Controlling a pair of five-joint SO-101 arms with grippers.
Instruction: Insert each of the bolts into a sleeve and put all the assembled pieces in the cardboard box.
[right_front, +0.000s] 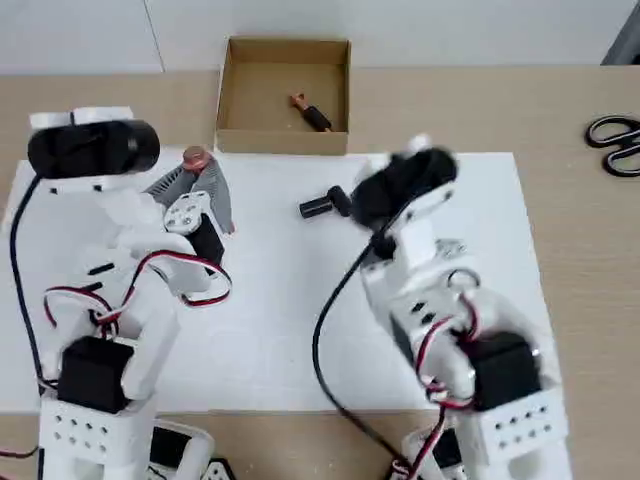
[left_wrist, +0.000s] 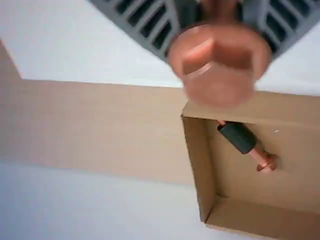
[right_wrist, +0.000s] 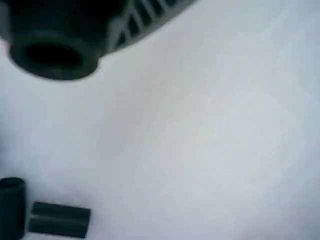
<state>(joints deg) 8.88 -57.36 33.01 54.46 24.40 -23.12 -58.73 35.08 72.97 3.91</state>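
My left claw (right_front: 198, 172) is clamped on a bolt (left_wrist: 217, 62) just beside the box (right_front: 232, 95); my right claw (right_wrist: 75, 30) is clamped on a sleeve (right_wrist: 50, 57).

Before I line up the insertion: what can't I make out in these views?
High view: the right arm's jaws, hidden under its black wrist housing.
Left wrist view: shank of the held bolt, behind its own blurred head.
Right wrist view: one loose sleeve, cut off by the edge; bore of the held sleeve, too dark.
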